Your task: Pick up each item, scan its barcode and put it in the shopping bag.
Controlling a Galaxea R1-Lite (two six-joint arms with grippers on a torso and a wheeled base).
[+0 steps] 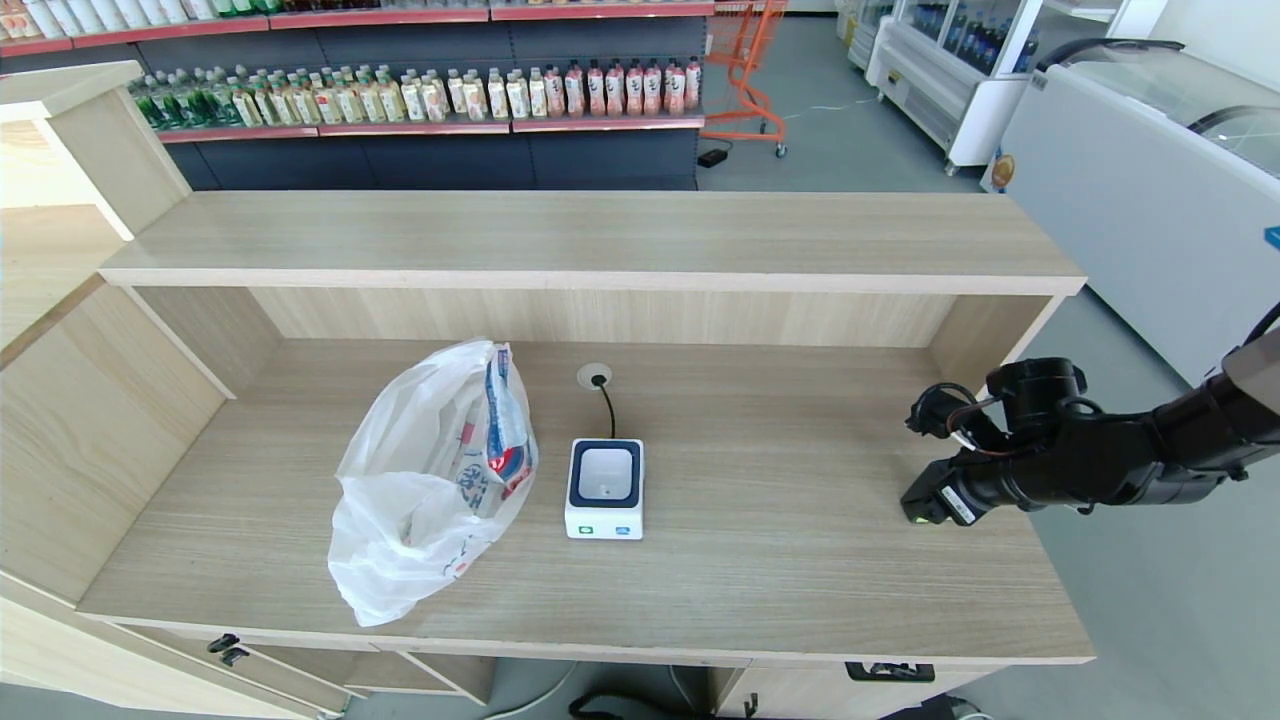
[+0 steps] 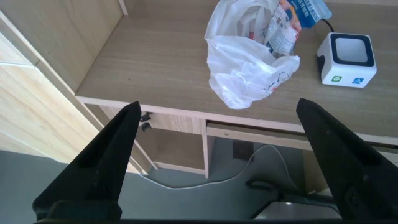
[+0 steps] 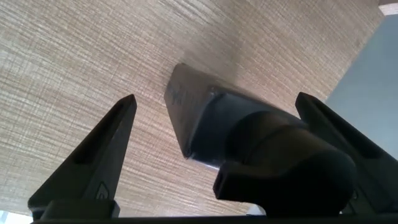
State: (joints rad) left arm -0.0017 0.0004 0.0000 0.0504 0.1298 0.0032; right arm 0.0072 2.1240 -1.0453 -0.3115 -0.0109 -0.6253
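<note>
The shopping bag (image 1: 395, 545) veils its packets (image 1: 503, 432), their kinds unclear.

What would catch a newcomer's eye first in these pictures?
The white plastic bag, bulging with packets, slumps on the wooden counter left of centre. Just to its right sits the small white scanner, and the black right gripper hangs over the counter's right end.

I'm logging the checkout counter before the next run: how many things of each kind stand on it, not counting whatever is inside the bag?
plastic shopping bag: 1
barcode scanner: 1
black item: 1
Total: 3
</note>
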